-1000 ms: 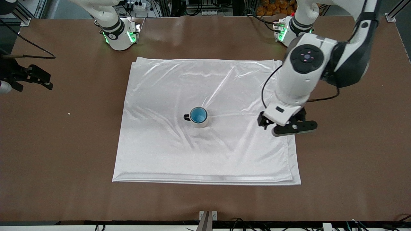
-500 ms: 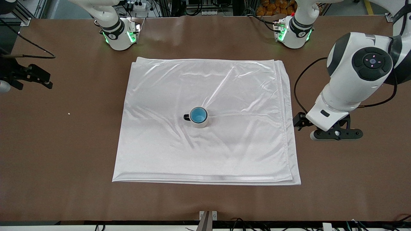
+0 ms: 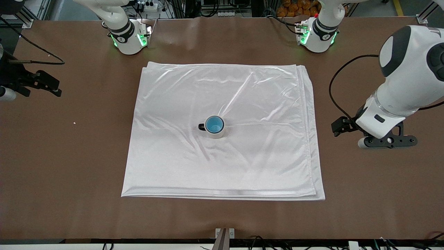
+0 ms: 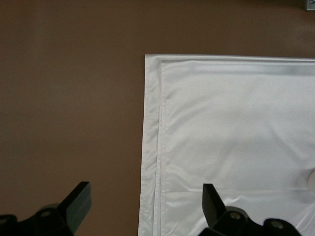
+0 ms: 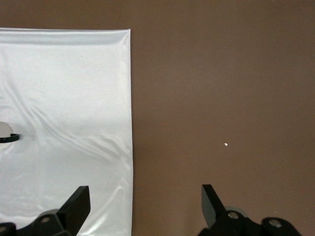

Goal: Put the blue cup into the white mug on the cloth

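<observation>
Over the last second my left arm has swung away from the cloth (image 3: 222, 139) toward its own end of the table (image 3: 69, 156); the left gripper (image 3: 385, 141) was above the cloth's edge then and now hangs over bare brown table beside it. Nothing else has shifted: the mug and cup sit exactly where they were.

From the left wrist view I see the left gripper's (image 4: 145, 209) two dark fingers (image 4: 78, 196) spread wide apart with nothing between them, the cloth's (image 4: 236, 132) layered edge running below them.

My right arm waits at its own end of the table. The right gripper (image 3: 41, 85) is over bare table, well apart from the cloth. In the right wrist view its (image 5: 145, 206) fingers (image 5: 78, 200) are likewise spread wide and empty, and a small white speck (image 5: 226, 144) lies on the tabletop.

On the front view the blue cup (image 3: 214, 124) sits inside the white mug (image 3: 215, 132), both upright with their long axes vertical and mouths facing up. The mug stands near the middle of the cloth, its black handle (image 3: 201, 127) pointing toward the right arm's end of the table. The cloth lies flat, lightly wrinkled, its longer sides running from one arm's end toward the other's.
</observation>
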Robot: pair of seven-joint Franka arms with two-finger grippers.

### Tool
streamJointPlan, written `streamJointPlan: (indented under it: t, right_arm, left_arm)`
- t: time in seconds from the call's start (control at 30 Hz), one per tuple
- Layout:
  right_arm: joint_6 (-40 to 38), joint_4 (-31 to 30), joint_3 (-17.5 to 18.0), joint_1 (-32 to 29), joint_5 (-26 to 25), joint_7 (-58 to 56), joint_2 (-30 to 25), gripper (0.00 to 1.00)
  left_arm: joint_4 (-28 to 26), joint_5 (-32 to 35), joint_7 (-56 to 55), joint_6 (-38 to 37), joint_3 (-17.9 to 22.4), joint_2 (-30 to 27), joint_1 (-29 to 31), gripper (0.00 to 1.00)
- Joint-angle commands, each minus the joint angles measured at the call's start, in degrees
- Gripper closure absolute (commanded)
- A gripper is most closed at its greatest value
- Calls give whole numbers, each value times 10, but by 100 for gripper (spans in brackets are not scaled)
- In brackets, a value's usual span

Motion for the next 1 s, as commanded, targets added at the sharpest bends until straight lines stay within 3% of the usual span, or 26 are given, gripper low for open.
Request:
streamJointPlan:
  t: [0.0, 0.57, 0.8, 0.97]
  right_arm:
    - [1, -11, 2, 2, 5, 15, -13, 0]
    - [4, -10, 6, 2, -1, 30, -15, 0]
    - [7, -11, 15, 4, 0, 31, -15, 0]
    - [2, -13, 15, 4, 1, 31, -18, 0]
  left_arm:
    - [-14, -19, 10, -10, -1, -23, 8, 0]
    - [-16, -18, 9, -48, 6, -60, 28, 0]
    - [-18, -21, 65, -59, 65, -70, -7, 0]
    - [-19, -60, 123, -58, 93, -78, -5, 0]
